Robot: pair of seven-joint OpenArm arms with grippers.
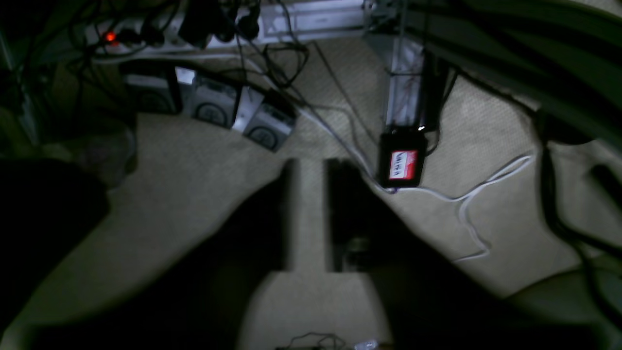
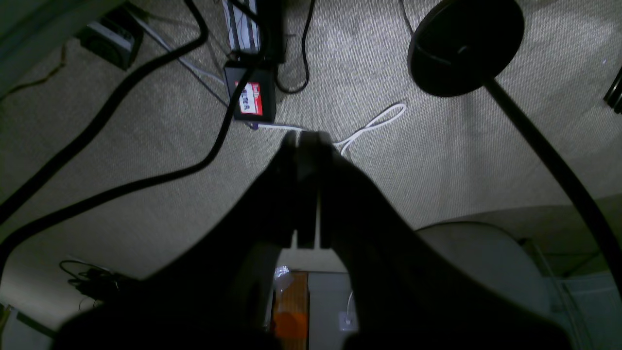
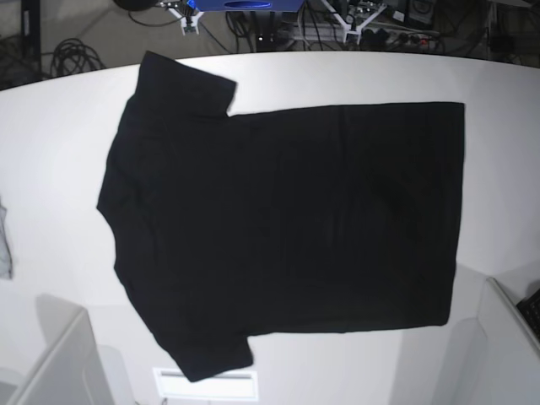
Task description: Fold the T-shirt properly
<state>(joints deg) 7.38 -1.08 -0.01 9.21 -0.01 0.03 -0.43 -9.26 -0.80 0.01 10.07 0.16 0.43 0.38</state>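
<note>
T-shirt [image 3: 287,228]: we see it flat, plain side up, on the table [image 3: 59,135], ready for folding; neither gripper is near it.
Left gripper [image 1: 311,214]: narrowly parted, empty, over carpet.
Right gripper [image 2: 307,189]: pressed together, empty.

Both end effectors show at the top edge of the base view. In both wrist views they are dark, blurred silhouettes. The grey cloth scrap [image 3: 4,245] is cut by the edge.

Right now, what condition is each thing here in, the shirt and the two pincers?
T-shirt: spread flat on the table, plain side up, unfolded.
Left pincer: open, empty, over the carpet.
Right pincer: shut, empty.
Power strip: red light on.
</note>
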